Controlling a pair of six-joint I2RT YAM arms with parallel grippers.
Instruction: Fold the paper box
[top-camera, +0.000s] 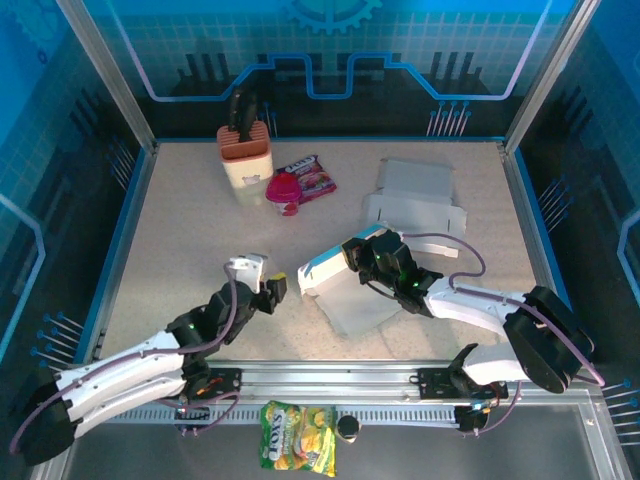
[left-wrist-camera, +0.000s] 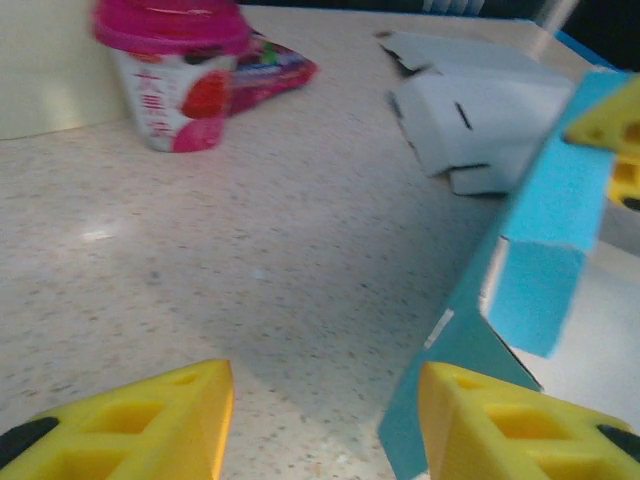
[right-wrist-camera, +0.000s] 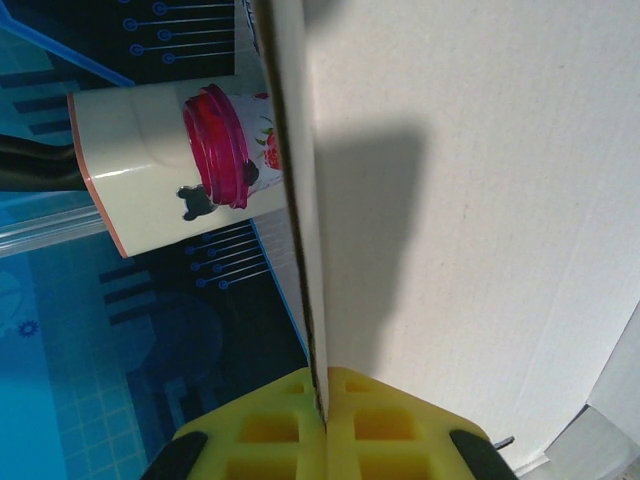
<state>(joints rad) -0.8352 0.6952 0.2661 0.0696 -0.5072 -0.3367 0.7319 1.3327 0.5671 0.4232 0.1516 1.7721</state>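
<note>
Speckled beige tabletop (top-camera: 180, 230), blue-panelled walls (top-camera: 400, 40); right gripper (right-wrist-camera: 322, 385) pinches the white-and-blue cardboard box (top-camera: 345, 300), left gripper (left-wrist-camera: 325, 390) stands open.

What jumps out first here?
The half-folded white paper box with blue outer faces at the centre of the table, one wall pinched in the shut right gripper. The left gripper is open and empty just off its left edge. At the back: a pink-lidded yogurt cup left, flat white cardboard blanks right.
</note>
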